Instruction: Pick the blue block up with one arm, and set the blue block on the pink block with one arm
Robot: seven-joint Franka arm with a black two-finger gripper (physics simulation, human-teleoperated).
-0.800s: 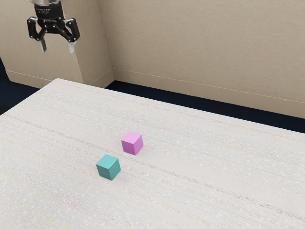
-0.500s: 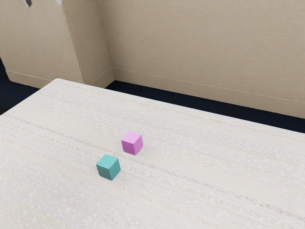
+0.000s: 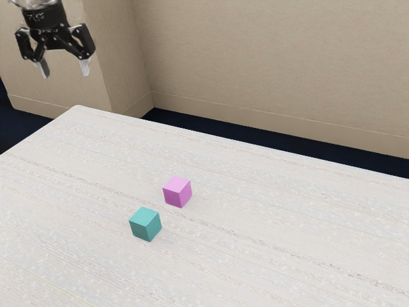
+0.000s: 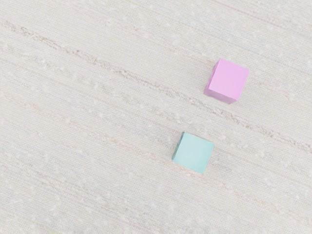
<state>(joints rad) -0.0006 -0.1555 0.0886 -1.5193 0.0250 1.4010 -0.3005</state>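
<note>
The gripper (image 3: 64, 68) has dropped back into the exterior view after rising almost out of its upper edge half a second ago, and now hangs slightly nearer that view's left than 0.8 s ago. Its fingers are spread wide and hold nothing. It is high above the table (image 3: 287, 224), toward 10 o'clock from the blocks. Neither block has shifted. The blue block (image 3: 146, 224) (image 4: 193, 152) rests on the tabletop at 7 o'clock from the pink block (image 3: 177, 191) (image 4: 226, 81), near it but apart. Judged from this, the task has barely begun: approach, grasp, lift and stacking all remain.
</note>
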